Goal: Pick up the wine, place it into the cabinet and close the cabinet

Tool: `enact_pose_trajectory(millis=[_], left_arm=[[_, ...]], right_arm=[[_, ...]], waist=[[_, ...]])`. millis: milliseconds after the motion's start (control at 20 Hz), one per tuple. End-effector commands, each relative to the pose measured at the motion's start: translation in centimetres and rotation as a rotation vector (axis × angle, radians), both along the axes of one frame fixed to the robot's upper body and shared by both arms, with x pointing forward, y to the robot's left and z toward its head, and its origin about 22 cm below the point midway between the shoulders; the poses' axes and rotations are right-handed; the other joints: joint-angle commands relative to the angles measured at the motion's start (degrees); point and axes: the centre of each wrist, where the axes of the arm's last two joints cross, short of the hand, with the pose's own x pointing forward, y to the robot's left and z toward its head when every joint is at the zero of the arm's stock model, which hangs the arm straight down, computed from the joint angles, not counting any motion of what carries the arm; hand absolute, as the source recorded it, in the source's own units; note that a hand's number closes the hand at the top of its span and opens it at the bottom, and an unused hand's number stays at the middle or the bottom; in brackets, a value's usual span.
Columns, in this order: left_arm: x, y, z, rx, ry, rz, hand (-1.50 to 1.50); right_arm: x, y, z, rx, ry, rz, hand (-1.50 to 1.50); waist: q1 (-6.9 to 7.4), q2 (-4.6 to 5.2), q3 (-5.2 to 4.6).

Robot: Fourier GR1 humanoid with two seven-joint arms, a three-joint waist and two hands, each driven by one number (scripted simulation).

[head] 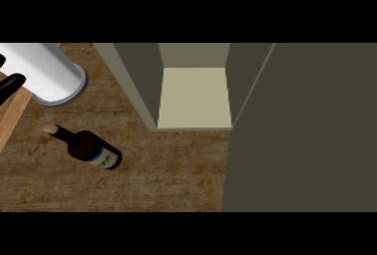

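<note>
Left robot hand (10,84) showed only as black fingers at the view's left edge in front of a white cylinder; I could not tell whether it was released or clenched. Well apart, lower and to its right, the wine (90,147) stood on the tabletop (169,174), near the open cabinet (193,97).

Kitchen setting: brown wood-grain worktop (147,169), olive-green cabinet (309,124) with door open showing a pale inner shelf (193,97), and a dark wine bottle (92,148) standing on the worktop near it.
</note>
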Motion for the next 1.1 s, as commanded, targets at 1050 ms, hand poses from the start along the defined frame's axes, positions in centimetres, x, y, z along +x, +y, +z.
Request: enact_pose_trajectory(millis=[1050], left_arm=[[2.2, 8.6, -1.6, 0.113, -0.016, 0.199, -1.5]], right_arm=[[-3.2, -0.2, 4.2, 0.025, -0.09, 0.015, -1.5]], waist=[[-0.28, 0.24, -0.08]])
